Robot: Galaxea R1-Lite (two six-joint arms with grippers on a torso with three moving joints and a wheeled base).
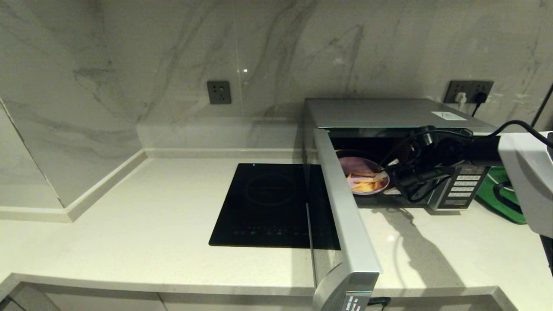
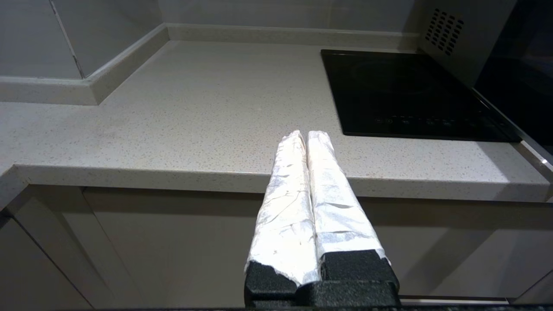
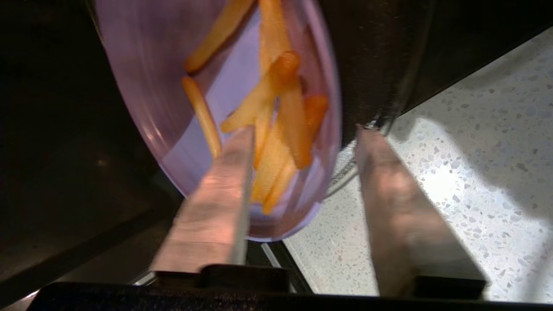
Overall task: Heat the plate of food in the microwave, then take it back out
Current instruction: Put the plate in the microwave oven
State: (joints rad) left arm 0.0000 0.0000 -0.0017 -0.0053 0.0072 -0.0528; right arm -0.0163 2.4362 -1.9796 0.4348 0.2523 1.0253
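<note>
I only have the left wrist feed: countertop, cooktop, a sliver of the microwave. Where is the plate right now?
Observer: The plate of food sits at the microwave's open mouth, door swung wide.
Operator: Is the right gripper on it?
Observer: The right gripper is open, one finger over the fries, the other outside the rim.
Operator: Anything beside the microwave?
Observer: A green tray lies on its right.
</note>
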